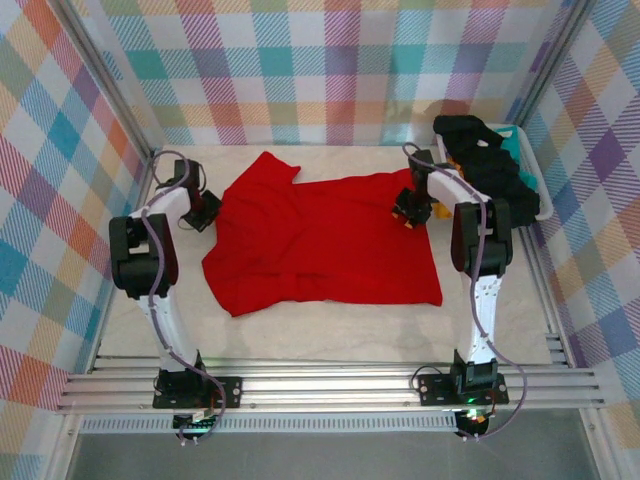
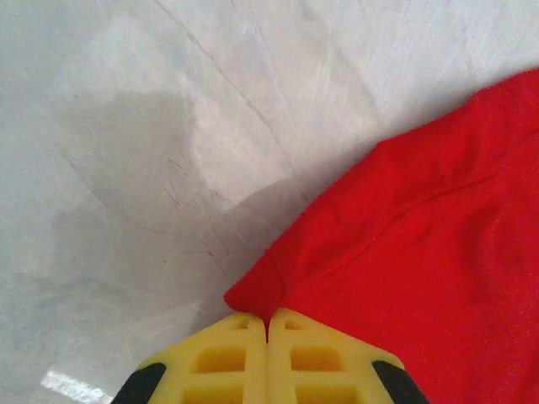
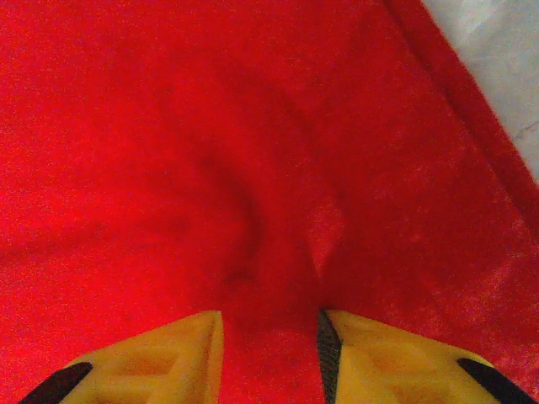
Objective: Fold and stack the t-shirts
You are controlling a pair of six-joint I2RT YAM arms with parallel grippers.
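Figure: A pale table [image 1: 330, 325] is enclosed by plaid-patterned walls [image 1: 300, 70]. A white-and-teal basket [image 1: 537, 185] is set at its far right corner. Aluminium rails [image 1: 330, 385] are mounted along the near edge.

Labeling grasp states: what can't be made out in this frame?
- Right wrist: right gripper, jaws apart on the red t-shirt; pinched fold or only pressing, unclear.
- Left wrist: left gripper shut on its corner; own fingers hide how much cloth.
- Top: black cloth heaped in the basket; overlap hides shirt count.
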